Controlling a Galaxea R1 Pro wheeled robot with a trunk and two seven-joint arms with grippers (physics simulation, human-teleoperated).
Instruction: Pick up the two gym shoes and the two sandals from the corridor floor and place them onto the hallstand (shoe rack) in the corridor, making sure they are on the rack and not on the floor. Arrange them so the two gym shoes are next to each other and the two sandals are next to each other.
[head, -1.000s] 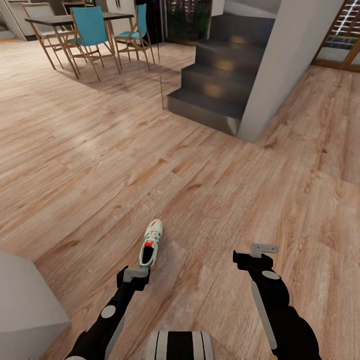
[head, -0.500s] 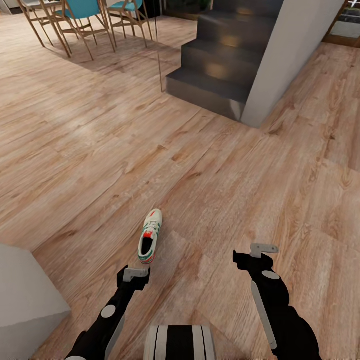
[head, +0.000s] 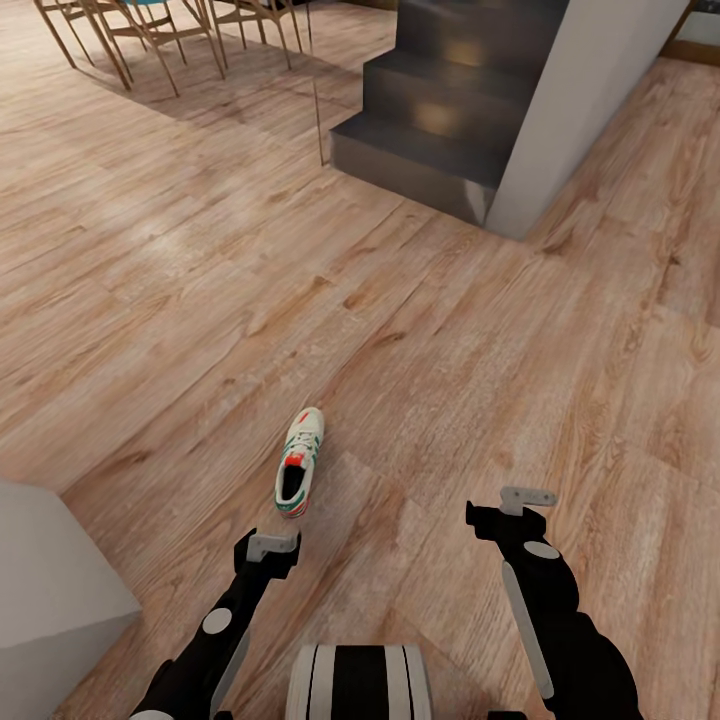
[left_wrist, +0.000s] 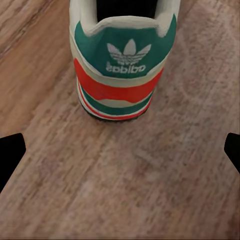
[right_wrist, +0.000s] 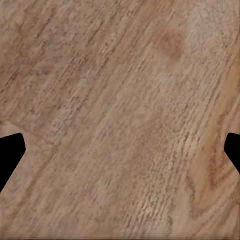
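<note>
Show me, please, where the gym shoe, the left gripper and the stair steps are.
gym shoe (head: 299, 463), head view, on its tongue and opening.
left gripper (head: 272, 546), head view, between its fingertips.
stair steps (head: 440, 120), head view, on a middle tread.

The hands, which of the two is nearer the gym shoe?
The left hand: it sits just behind the gym shoe's heel, while the right hand hangs farther off, over bare floor.

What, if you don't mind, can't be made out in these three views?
- Gym shoe: in the left wrist view its toe is cut off by the frame edge.
- Stair steps: upper steps cut off by the head view's edge.
- Chairs: just legs show, seats cropped.
</note>
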